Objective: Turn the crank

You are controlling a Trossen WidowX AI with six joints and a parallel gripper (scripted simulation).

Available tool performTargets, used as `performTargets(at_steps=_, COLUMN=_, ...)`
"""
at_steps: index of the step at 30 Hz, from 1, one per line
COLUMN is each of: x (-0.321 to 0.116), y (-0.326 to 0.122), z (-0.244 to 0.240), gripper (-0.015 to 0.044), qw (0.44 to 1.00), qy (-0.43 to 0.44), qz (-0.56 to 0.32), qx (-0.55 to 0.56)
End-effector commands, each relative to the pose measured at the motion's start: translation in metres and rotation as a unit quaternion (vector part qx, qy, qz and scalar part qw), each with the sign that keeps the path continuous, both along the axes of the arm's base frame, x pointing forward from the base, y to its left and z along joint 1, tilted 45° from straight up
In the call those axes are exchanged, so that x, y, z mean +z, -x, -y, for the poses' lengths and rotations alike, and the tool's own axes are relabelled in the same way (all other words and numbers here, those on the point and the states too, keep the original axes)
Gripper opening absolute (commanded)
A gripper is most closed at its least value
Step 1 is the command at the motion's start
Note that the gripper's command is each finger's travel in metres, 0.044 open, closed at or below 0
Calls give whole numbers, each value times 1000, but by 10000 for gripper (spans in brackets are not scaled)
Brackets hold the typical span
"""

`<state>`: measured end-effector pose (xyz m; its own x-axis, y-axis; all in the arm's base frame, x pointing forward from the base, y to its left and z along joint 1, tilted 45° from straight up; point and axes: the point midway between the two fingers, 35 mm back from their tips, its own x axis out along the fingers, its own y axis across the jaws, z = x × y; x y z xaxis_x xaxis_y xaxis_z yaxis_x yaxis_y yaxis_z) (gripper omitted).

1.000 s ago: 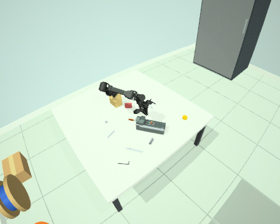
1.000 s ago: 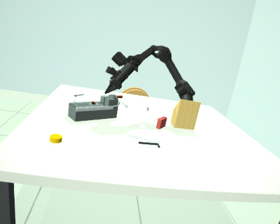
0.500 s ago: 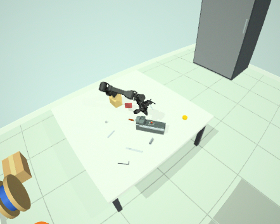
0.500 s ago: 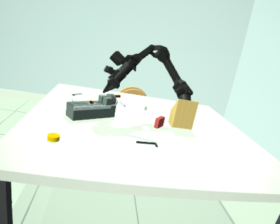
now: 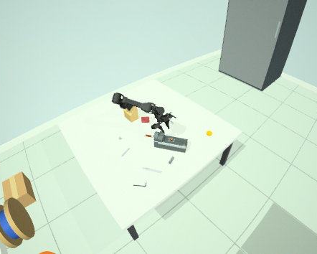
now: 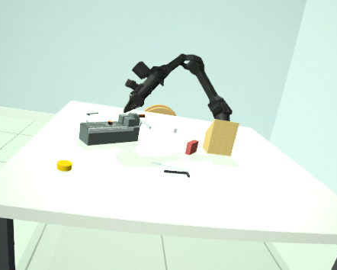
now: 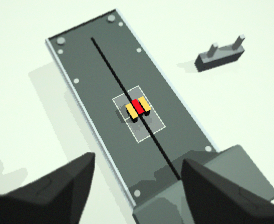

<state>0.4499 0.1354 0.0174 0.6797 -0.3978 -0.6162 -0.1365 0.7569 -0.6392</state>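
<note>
The machine [image 5: 170,147] [image 6: 112,137] [image 7: 83,62] is a long dark grey box with a slot along its top. The red pointer [image 7: 138,106] sits between two brass marks, the left one [image 7: 132,111] and the right one [image 7: 145,104]. It looks about level with them; a very small offset cannot be told. The crank's orange-brown handle [image 5: 148,135] [image 6: 142,115] sticks out beyond the machine's raised end block and is out of the wrist view. My gripper [image 7: 139,163] [image 6: 126,110] is open and empty, above the machine near the end block, apart from the handle.
A grey two-pin block [image 7: 220,57] [image 5: 171,159] lies beside the machine. A wooden block [image 5: 131,115] [image 6: 222,138] and a red block [image 5: 145,119] [image 6: 191,147] stand near the arm's base. A yellow disc [image 5: 209,133] [image 6: 64,165] and a black hex key [image 6: 177,172] lie on the table.
</note>
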Motion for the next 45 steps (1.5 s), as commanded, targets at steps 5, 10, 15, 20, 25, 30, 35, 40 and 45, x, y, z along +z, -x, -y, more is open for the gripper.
performTargets(at_steps=5, x=0, y=0, z=0, gripper=440, qw=1000, qy=0, qz=0, qx=0)
performTargets(at_steps=10, x=0, y=0, z=0, gripper=335, qw=1000, qy=0, qz=0, qx=0)
performTargets(at_steps=15, x=0, y=0, z=0, gripper=204, qw=1000, qy=0, qz=0, qx=0)
performTargets(at_steps=20, x=0, y=0, z=0, gripper=72, qw=1000, qy=0, qz=0, qx=0)
performTargets(at_steps=25, x=0, y=0, z=0, gripper=0, qw=1000, qy=0, qz=0, qx=0)
performTargets(at_steps=30, x=0, y=0, z=0, gripper=0, qw=1000, qy=0, qz=0, qx=0)
performTargets(at_steps=35, x=0, y=0, z=0, gripper=0, qw=1000, qy=0, qz=0, qx=0)
performTargets(at_steps=40, x=0, y=0, z=0, gripper=0, qw=1000, qy=0, qz=0, qx=0)
performTargets(at_steps=45, x=0, y=0, z=0, gripper=53, qw=1000, qy=0, qz=0, qx=0)
